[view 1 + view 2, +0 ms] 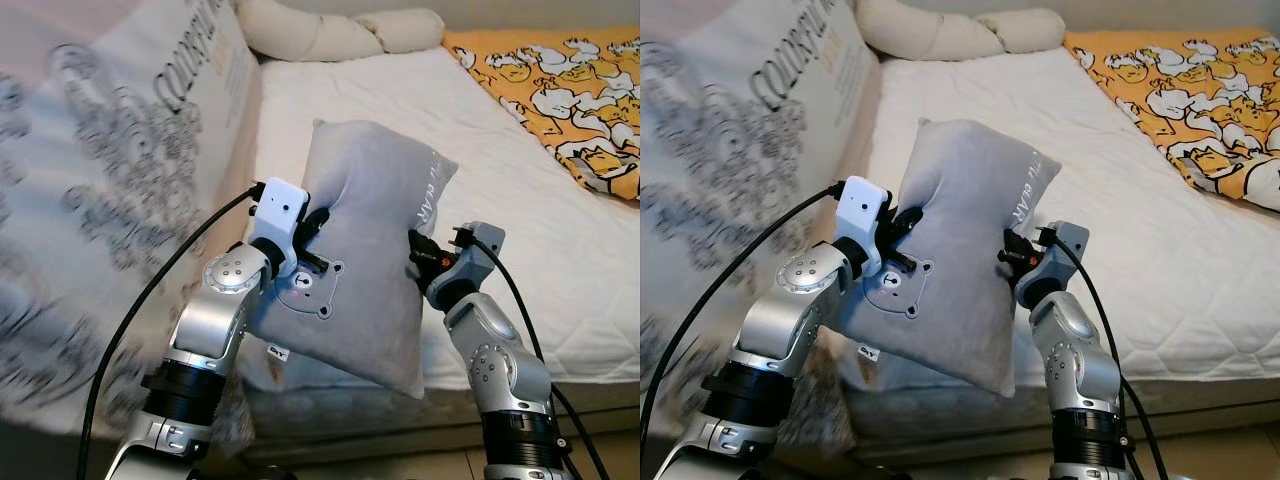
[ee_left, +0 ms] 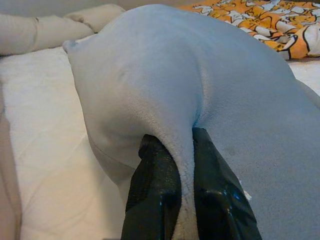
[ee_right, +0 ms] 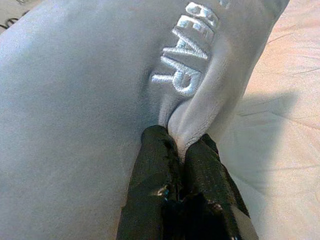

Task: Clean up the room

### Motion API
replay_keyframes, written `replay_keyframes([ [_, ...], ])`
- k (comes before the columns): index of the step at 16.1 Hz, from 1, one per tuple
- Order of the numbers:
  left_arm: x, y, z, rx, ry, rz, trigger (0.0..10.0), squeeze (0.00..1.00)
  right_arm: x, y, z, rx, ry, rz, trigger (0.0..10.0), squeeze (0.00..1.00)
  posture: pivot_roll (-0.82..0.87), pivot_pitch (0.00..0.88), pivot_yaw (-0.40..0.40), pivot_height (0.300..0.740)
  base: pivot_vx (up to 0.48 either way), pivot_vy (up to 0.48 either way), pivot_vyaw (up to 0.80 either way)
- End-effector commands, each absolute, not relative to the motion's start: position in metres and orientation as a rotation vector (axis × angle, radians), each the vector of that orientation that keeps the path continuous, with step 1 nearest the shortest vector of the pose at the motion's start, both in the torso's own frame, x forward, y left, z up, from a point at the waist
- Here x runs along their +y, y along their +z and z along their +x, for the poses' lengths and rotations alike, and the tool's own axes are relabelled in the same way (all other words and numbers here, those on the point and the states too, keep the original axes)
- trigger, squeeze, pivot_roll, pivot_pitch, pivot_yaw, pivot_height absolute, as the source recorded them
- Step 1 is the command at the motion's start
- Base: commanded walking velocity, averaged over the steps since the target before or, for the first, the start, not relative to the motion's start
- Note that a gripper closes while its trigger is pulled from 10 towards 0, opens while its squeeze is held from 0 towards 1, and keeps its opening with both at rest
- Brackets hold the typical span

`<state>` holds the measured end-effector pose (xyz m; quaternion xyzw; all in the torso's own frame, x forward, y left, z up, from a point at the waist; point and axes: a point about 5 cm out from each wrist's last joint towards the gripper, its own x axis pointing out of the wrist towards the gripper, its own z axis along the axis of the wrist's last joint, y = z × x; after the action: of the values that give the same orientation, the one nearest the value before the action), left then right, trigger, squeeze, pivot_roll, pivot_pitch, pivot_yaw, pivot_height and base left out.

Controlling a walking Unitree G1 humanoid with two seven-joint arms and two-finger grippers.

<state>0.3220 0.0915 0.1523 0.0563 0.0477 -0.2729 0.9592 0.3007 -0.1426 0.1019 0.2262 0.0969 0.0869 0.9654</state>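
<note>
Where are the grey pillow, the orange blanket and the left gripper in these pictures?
grey pillow (image 1: pixel 375 230): left eye view, middle of its front face.
orange blanket (image 1: pixel 560 80): left eye view, its patterned top.
left gripper (image 2: pixel 187 150): left wrist view, between the fingertips, on the pinched fold.

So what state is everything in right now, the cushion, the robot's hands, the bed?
Grey pillow: held up over the bed, pinched at both sides.
Left gripper: fingers shut on pillow fabric.
Right gripper: fingers shut on pillow edge.
Bed: white mattress bare, orange blanket spread at far corner.
</note>
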Motion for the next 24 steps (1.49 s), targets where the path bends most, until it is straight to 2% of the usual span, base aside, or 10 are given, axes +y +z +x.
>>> replay_keyframes([
  [1, 0.094, 0.163, 0.326, 0.049, -0.532, 0.112, 10.0, 0.00, -0.136, 0.107, 0.305, 0.188, 0.215, 0.450, 10.0, 0.00, -0.01, 0.000, 0.033, 0.740, 0.281, 0.000, 0.00],
  [6, 0.094, 0.163, 0.326, 0.052, -0.519, 0.137, 10.0, 0.00, -0.134, 0.103, 0.303, 0.224, 0.245, 0.420, 10.0, 0.00, -0.01, 0.000, 0.028, 0.740, 0.163, 0.000, 0.00],
  [7, 0.095, 0.162, 0.327, 0.051, -0.516, 0.146, 10.0, 0.00, -0.138, 0.100, 0.303, 0.235, 0.215, 0.413, 10.0, 0.98, -0.01, 0.000, 0.029, 0.740, 0.000, 0.000, 0.00],
  [10, 0.101, 0.160, 0.335, 0.063, -0.481, 0.191, 10.0, 0.00, -0.164, 0.083, 0.302, 0.274, 0.046, 0.349, 10.0, 1.00, -0.01, 0.000, 0.029, 0.740, 0.000, 0.000, 0.00],
  [16, 0.115, 0.166, 0.362, 0.045, -0.389, 0.262, 10.0, 0.00, -0.184, 0.085, 0.301, 0.220, 0.012, 0.337, 10.0, 1.00, -0.03, 0.000, 0.040, 0.740, 0.000, 0.000, 0.00],
  [21, 0.126, 0.171, 0.391, 0.049, -0.288, 0.332, 10.0, 0.00, -0.170, 0.109, 0.299, 0.128, 0.344, 0.232, 10.0, 1.00, -0.06, 0.000, 0.046, 0.740, 0.000, 0.000, 0.00],
  [24, 0.153, 0.179, 0.406, 0.086, -0.095, 0.402, 10.0, 0.00, -0.175, 0.124, 0.288, 0.124, 0.596, 0.158, 10.0, 1.00, -0.09, 0.000, 0.058, 0.740, 0.000, 0.000, 0.00],
])
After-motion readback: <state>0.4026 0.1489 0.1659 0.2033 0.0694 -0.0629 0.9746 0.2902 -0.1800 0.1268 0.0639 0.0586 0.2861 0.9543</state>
